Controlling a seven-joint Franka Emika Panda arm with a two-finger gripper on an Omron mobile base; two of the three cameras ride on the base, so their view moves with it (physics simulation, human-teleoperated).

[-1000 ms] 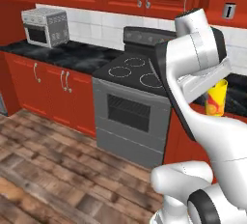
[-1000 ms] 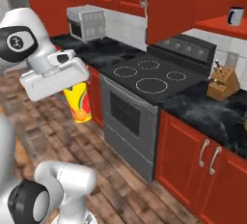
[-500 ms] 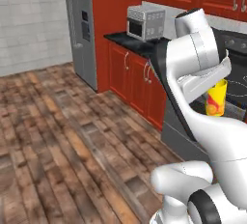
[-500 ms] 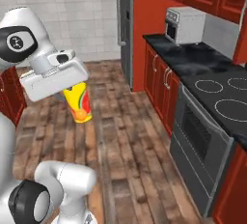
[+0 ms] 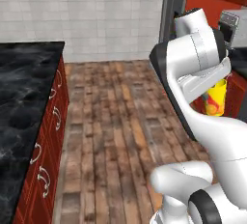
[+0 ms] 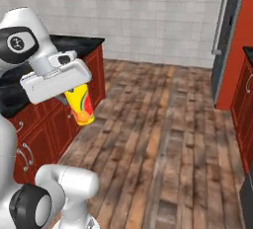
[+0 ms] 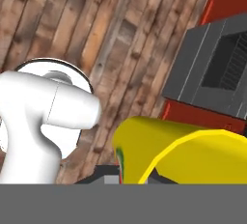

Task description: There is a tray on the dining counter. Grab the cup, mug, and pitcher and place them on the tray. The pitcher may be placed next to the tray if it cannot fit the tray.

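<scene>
The cup (image 5: 215, 98) is a yellow tumbler with a red-orange mark, hanging in the air over the wooden floor. My gripper (image 5: 215, 89) is shut on its upper part, under the white hand. From the other side the cup (image 6: 81, 106) hangs tilted below the gripper (image 6: 75, 94). In the hand view the cup's yellow wall (image 7: 193, 155) lies close against the lens. A black marble-patterned counter (image 5: 21, 97) on red cabinet fronts lies to the left; I cannot tell whether it is the dining counter. The tray, the mug and the pitcher are out of view.
A tall grey fridge (image 5: 174, 10) stands by the white tiled back wall, also seen as fridge (image 6: 225, 30). A microwave (image 5: 235, 22) sits at the right edge. A dark grey appliance (image 7: 212, 68) lies beyond the cup. Open wooden floor (image 6: 168, 124) stretches ahead.
The whole picture has swung: the base has turned, so stove and microwave slid off to the right and a tiled wall and black counter came in. The cup stays in the gripper.
</scene>
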